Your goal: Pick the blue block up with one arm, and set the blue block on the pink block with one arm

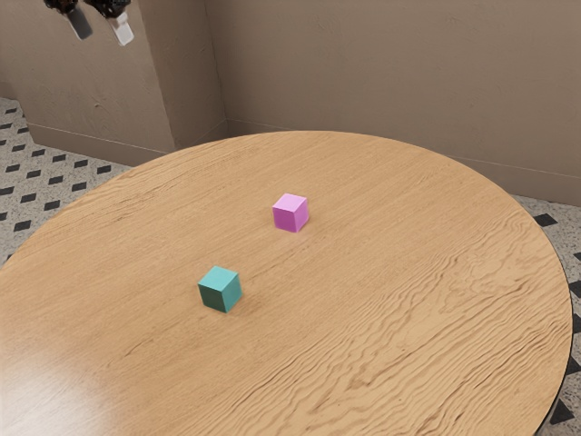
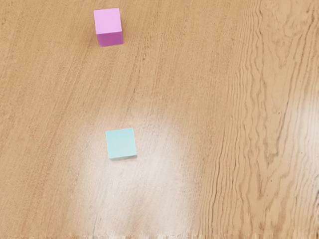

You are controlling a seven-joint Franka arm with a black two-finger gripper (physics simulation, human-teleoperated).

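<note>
Descent is what matters: the black two-finger hand (image 1: pixel 100 25) hangs open and empty high over the round wooden desk (image 1: pixel 408 272), with the small teal-blue cube (image 1: pixel 220 289) almost straight below it.

Teal block (image 1: pixel 220 289), pink block (image 1: pixel 290 213), tan wood-grain table (image 1: pixel 418 272)
</note>
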